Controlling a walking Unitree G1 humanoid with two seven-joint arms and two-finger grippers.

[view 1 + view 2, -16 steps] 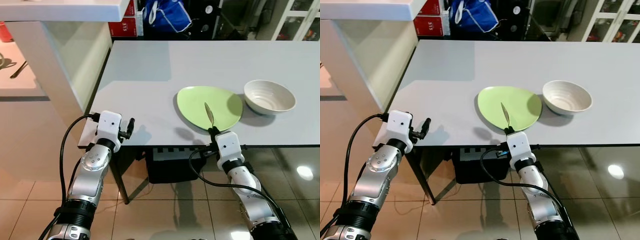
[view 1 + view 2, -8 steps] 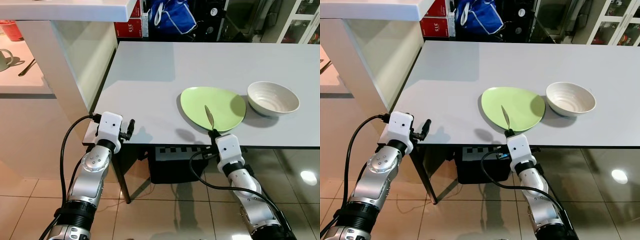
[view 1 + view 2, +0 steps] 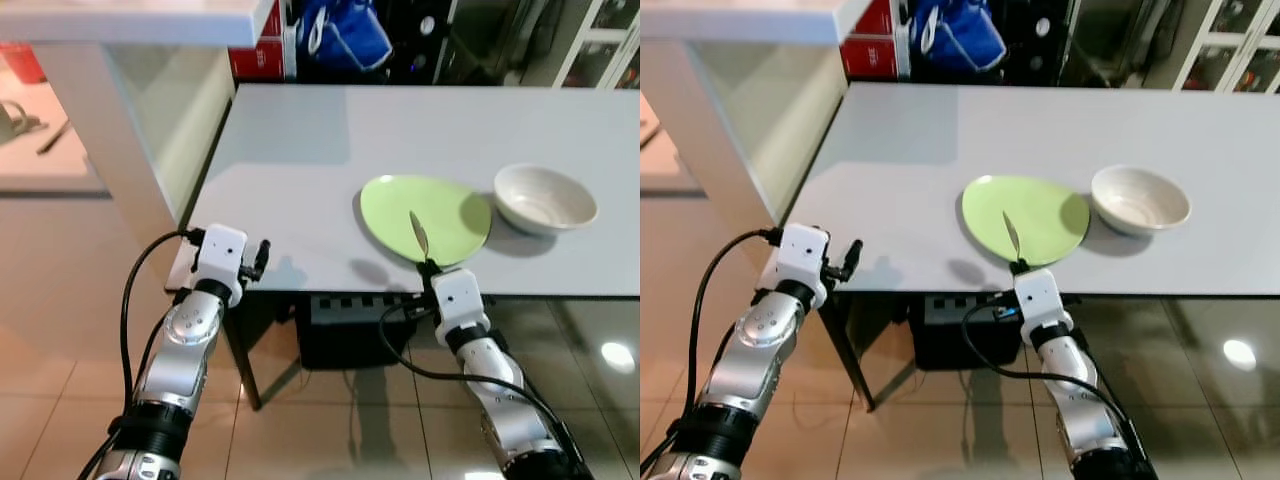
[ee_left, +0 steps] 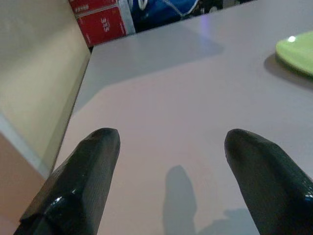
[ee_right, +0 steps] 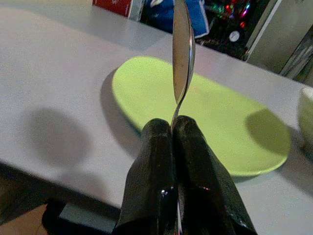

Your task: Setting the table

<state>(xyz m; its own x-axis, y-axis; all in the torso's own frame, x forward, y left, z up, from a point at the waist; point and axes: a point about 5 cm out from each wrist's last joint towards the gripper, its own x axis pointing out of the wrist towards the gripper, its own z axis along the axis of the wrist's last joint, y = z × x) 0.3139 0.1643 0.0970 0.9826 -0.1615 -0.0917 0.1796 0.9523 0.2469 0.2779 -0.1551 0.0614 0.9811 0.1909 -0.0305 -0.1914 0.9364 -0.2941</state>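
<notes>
Right wrist view: the right gripper [image 5: 175,128] has its two black fingers pressed tight together on the thin handle of a spoon [image 5: 181,58]. The spoon stands up straight, bowl end on top.
Spoon place: it is held up in the air at the near edge of the grey table [image 3: 300,150], just in front of the green plate [image 3: 440,205]. It is not lying on the table.
Green plate: it sits flat on the table, near the front edge, a bit to the robot's right.
White bowl [image 3: 545,197]: it sits just beside the plate, on the plate's right side. I cannot tell if the two touch.
Left wrist view: the left gripper [image 4: 171,142] has its two fingers wide apart with nothing between them. It hangs over the near left corner of the table, well apart from the plate.
Arms: both silver arms reach up from below toward the front edge of the table.
Behind the table: a blue bag [image 3: 345,35] and red boxes [image 3: 258,58] are at the far side.
Left side: a white counter [image 3: 140,20] stands next to the table.
</notes>
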